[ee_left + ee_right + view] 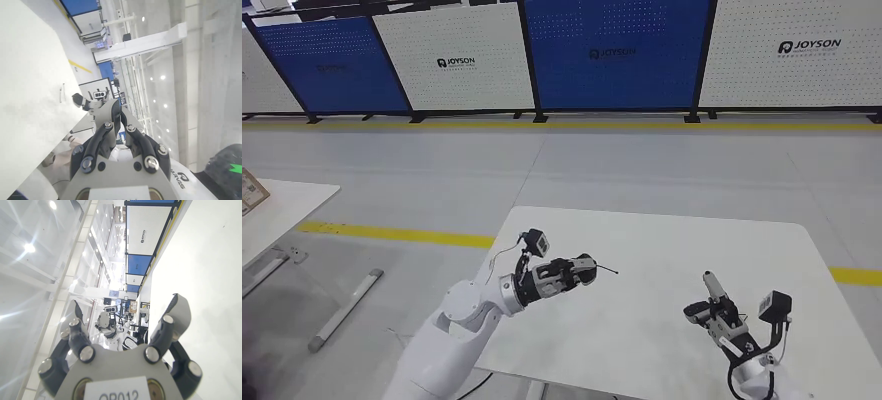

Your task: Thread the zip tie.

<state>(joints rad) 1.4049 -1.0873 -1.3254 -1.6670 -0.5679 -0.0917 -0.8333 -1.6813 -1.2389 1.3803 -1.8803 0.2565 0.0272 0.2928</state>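
Observation:
A thin black zip tie [606, 268] is held in the tips of my left gripper [589, 266]. In the top view it is a slim dark strip [60, 94] sticking out from my left gripper [119, 106]. That gripper hangs above the table, shut, with the zip tie between its pads. My right gripper [708, 280] is over the table's near right part, far from the zip tie. Its fingers stand wide open and empty in the right wrist view [125, 299].
The other arm [88, 105] shows beyond the table edge in the left wrist view. A second white table [282, 210] stands off to the left across open floor. Blue and white panels [617, 50] line the back.

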